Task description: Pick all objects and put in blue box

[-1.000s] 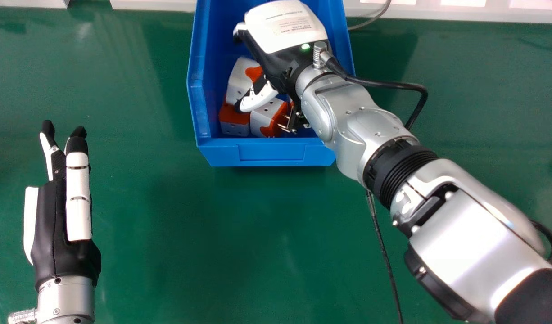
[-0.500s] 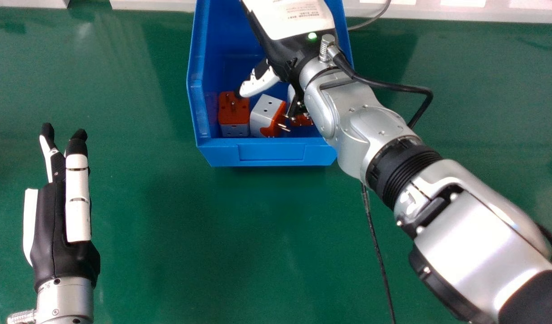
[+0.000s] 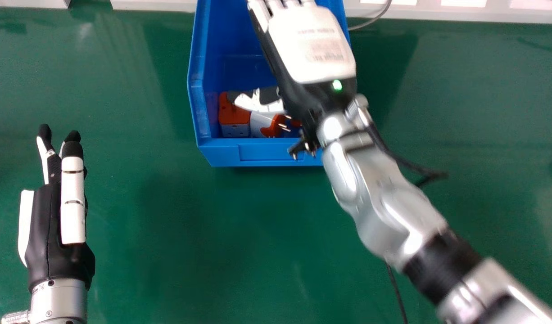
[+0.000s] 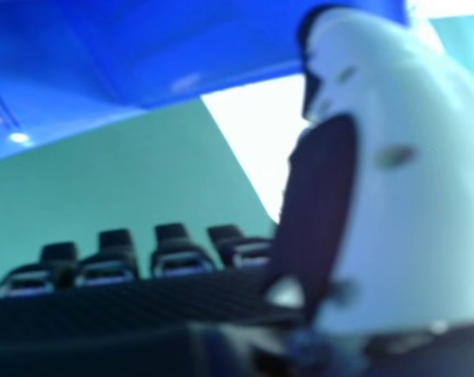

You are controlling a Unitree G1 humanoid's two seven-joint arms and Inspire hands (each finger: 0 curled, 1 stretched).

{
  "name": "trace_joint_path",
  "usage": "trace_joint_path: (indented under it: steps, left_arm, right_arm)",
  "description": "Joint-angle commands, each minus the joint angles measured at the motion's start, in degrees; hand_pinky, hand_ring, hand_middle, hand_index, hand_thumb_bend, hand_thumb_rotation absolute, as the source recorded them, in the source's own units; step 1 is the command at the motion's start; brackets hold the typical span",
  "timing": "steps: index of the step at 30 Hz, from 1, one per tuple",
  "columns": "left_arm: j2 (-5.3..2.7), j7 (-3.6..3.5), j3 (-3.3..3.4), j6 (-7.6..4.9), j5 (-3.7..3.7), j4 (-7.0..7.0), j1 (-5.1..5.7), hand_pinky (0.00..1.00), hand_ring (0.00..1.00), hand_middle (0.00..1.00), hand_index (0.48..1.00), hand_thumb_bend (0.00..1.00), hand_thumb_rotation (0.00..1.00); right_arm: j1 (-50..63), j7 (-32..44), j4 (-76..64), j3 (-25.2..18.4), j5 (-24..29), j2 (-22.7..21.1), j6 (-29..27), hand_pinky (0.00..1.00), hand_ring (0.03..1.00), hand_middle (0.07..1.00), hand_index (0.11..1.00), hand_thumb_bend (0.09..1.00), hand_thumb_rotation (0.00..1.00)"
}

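My right hand (image 3: 309,49) is over the right part of the blue box (image 3: 258,153), back of the hand up, fingers straight and thumb out to the left. Under the thumb sits an orange and white plug adapter (image 3: 234,116) in the box's near left corner. Beside it lies a second adapter (image 3: 273,125) with metal pins, partly covered by the thumb. In the right hand view the thumb of my right hand (image 4: 409,181) stands apart from the straight fingertips, with the blue box (image 4: 181,47) beyond. My left hand (image 3: 55,225) is open at the left of the head view.
The green table (image 3: 190,234) surrounds the box. A pale ledge (image 3: 154,4) runs behind it, and a grey cable (image 3: 373,19) crosses there. A dark cable (image 3: 396,288) hangs beneath the right forearm.
My right hand has risen, its fingers now extended. The adapter beside its thumb a second ago has left that spot. My left hand has drifted slightly left.
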Motion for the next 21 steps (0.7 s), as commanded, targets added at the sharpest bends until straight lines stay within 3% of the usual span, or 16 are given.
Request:
trace_joint_path:
  steps: [1,5,7,11,16,18,21]
  left_arm:
    - [0.8,-0.18,0.69,-1.38,-0.46,-0.47,-0.08,1.0,0.99,0.97,0.957,0.44,1.0]
    - [0.89,-0.7,1.12,-1.66,-1.11,-0.12,-0.07,1.0,0.99,0.98,0.957,0.41,1.0]
    - [1.07,-0.6,1.2,-1.48,-0.93,-0.16,0.1,1.0,0.99,0.97,0.956,0.42,1.0]
    - [0.96,-0.25,1.33,-1.43,-0.86,-0.54,0.6,1.0,0.98,0.96,0.934,0.42,1.0]
    - [1.07,-0.65,1.56,-1.66,-1.35,-0.46,1.14,1.0,0.98,0.96,0.939,0.42,1.0]
    - [1.08,-0.62,1.71,-1.79,-1.36,-0.41,1.21,1.0,0.98,0.96,0.947,0.43,1.0]
    - [1.36,-1.1,1.87,-2.27,-1.7,0.02,1.27,1.0,0.99,0.97,0.953,0.43,1.0]
  right_arm:
    - [4.28,-1.48,-6.14,-0.55,-1.25,-1.23,-1.66,1.0,1.0,1.0,1.0,0.34,0.54]
    - [14.11,-0.92,-13.63,-0.73,1.01,-4.63,-7.17,0.98,1.0,1.0,1.0,0.325,0.72]
    - [18.35,0.31,-16.48,-0.92,2.0,-6.57,-10.02,0.99,1.0,1.0,1.0,0.321,0.76]
    - [26.44,1.77,-20.32,-1.59,2.61,-12.37,-16.64,1.0,1.0,1.0,1.0,0.334,0.77]
    - [33.94,1.56,-20.43,-4.01,2.94,-18.7,-23.64,1.0,1.0,1.0,1.0,0.339,0.81]
    - [36.87,1.15,-19.96,-5.43,3.22,-20.1,-24.97,1.0,1.0,1.0,1.0,0.341,0.84]
    - [40.49,1.12,-19.18,-8.08,4.37,-20.85,-25.44,0.99,1.0,1.0,1.0,0.35,0.84]
